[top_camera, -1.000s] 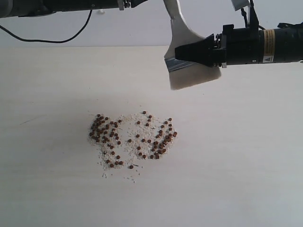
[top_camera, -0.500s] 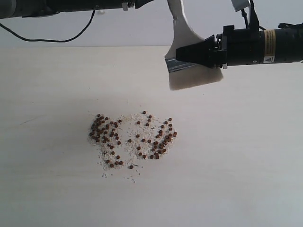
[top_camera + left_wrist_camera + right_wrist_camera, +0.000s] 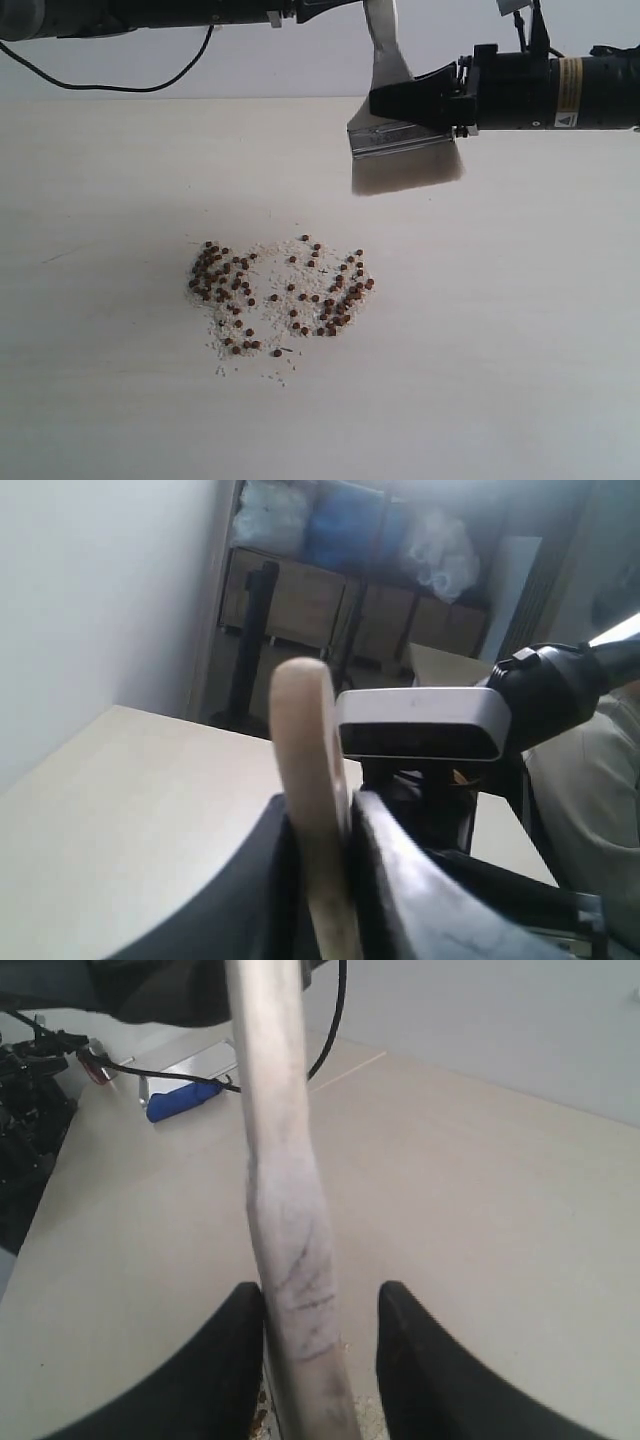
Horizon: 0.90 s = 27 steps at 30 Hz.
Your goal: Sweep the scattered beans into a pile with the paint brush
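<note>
The paint brush [image 3: 402,150] hangs above the table, bristles down, behind and to the right of the beans [image 3: 280,290]. The beans lie scattered with pale grit in a loose ring on the table. My left gripper [image 3: 345,6] is shut on the pale wooden handle [image 3: 312,770] at the top edge of the exterior view. My right gripper [image 3: 398,102] stands open around the brush [image 3: 290,1210] just above the ferrule. One finger touches the brush and the other stands apart from it. A few beans [image 3: 262,1415] show below that gripper.
The pale table [image 3: 540,300] stretches wide around the beans. A black cable [image 3: 120,85] droops from the left arm at the back. A blue object [image 3: 180,1100] and dark gear lie at a far table edge. The right arm's camera [image 3: 420,725] sits close behind the handle.
The brush head has swung more level. The right gripper's fingers now reach further across the brush. The left arm has moved a little right.
</note>
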Available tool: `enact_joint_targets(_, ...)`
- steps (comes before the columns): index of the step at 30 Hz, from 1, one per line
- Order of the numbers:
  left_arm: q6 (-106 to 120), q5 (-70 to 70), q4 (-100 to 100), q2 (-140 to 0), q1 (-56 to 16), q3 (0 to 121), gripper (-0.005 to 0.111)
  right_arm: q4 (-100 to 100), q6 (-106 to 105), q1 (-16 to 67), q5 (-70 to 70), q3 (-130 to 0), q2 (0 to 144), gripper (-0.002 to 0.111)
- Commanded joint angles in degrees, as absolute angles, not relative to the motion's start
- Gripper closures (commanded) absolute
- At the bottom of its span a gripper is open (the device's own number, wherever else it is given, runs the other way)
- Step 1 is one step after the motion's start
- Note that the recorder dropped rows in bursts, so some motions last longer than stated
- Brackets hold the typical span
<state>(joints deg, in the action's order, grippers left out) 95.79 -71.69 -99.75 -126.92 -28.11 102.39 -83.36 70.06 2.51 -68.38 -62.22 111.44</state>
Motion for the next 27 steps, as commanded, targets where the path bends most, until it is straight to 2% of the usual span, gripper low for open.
enact_joint_targets(1,95.9,-70.0,-99.9,-126.6,-28.0,102.6,0.107,-79.6,69.6,2.7,-70.0,-62.9,110.6,0.072)
enact_joint_targets(27,93.8,-70.0,-97.7,-126.6,-28.9,102.6,0.107,-83.1,70.0,2.7,-70.0,-66.8,108.8,0.072)
